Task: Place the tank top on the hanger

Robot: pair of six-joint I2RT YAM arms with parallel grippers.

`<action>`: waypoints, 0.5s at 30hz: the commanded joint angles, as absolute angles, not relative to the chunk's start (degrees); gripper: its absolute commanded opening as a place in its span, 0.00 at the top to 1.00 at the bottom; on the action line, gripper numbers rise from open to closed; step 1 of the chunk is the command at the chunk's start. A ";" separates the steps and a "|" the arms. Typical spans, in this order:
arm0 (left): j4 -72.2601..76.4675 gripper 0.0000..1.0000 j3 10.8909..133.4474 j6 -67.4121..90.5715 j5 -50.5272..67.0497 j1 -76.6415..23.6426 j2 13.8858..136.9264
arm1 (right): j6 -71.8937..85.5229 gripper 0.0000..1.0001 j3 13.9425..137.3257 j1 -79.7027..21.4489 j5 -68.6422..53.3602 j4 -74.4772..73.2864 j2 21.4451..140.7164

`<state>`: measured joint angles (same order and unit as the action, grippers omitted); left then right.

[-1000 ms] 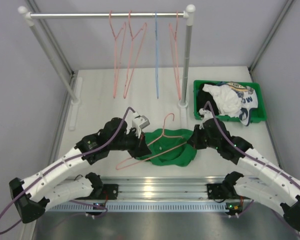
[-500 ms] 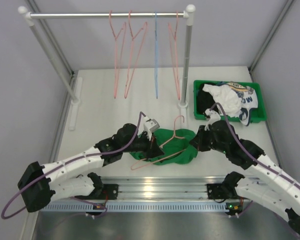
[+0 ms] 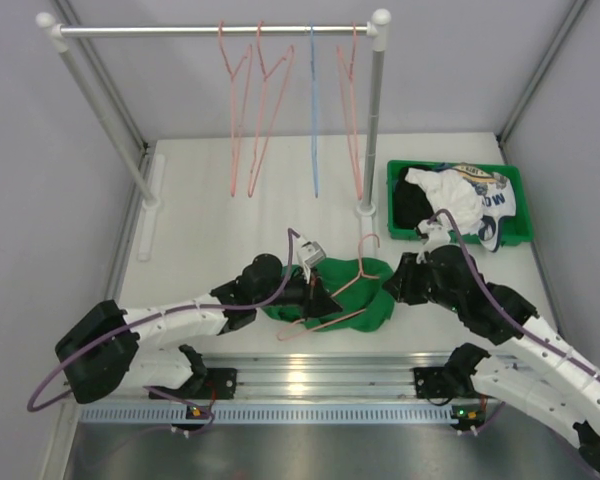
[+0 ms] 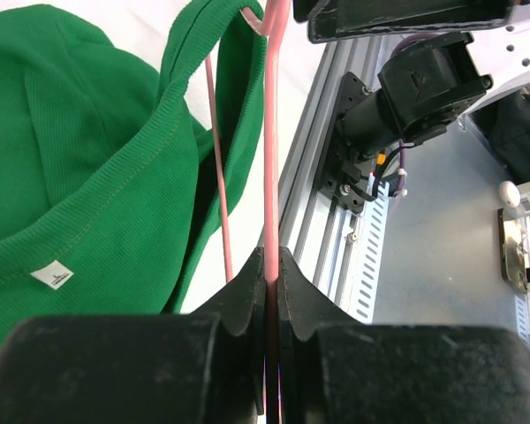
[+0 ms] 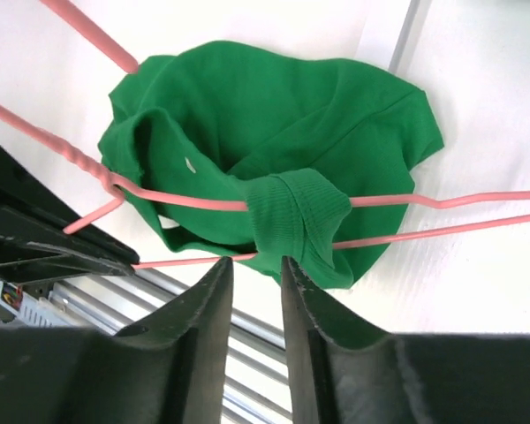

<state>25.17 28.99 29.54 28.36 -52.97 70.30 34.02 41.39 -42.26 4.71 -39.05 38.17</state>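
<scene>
Occlusion is heavy around the work. From overhead both sets of fingertips are lost under the dark wrists, so the grips read only from the wrist cameras. Seen from its own camera, the left gripper [image 4: 272,265] is pressed together on the hanger [image 4: 274,132], pinching one salmon-pink wire flat between its pads. The wire runs up and out of that view, and a second strand beside it disappears behind the fingers. The right gripper [image 5: 256,278] stands a little spread: two fingers apart, nothing caught between them, tips just short of a ribbed strap of the tank top [image 5: 274,115]. That strap wraps around two hanger wires and covers them where they pass through; both wires are cut off by the edges of the view. The tank top lies crumpled on the table [image 3: 210,200] between the two grippers, near the front edge, with the hanger held up above it and its hook pointing toward the rack [image 3: 180,31]. How much wire sits under the fabric I cannot tell. Writing: a small white tag [image 4: 53,276] on the green fabric — print too small to read. In the green bin [image 3: 415,165] at the back right, a white garment [image 3: 465,205] shows dark letters, folded over and not legible as a word. A black garment [image 3: 408,205] beside it is mostly buried.
</scene>
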 commanded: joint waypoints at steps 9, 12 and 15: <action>38.41 1.00 29.79 31.03 31.73 -53.96 75.32 | 28.30 0.57 41.66 -47.55 6.50 -25.68 33.48; 38.32 1.00 30.50 31.03 31.64 -54.49 76.20 | 27.42 0.56 40.70 -49.21 7.99 -22.86 36.03; 37.97 1.00 31.29 30.85 31.11 -55.28 77.17 | 26.81 0.56 39.82 -51.58 11.41 -19.61 38.05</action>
<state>31.40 28.84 31.42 30.20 -54.37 76.79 28.82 40.73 -48.95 7.16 -26.39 36.45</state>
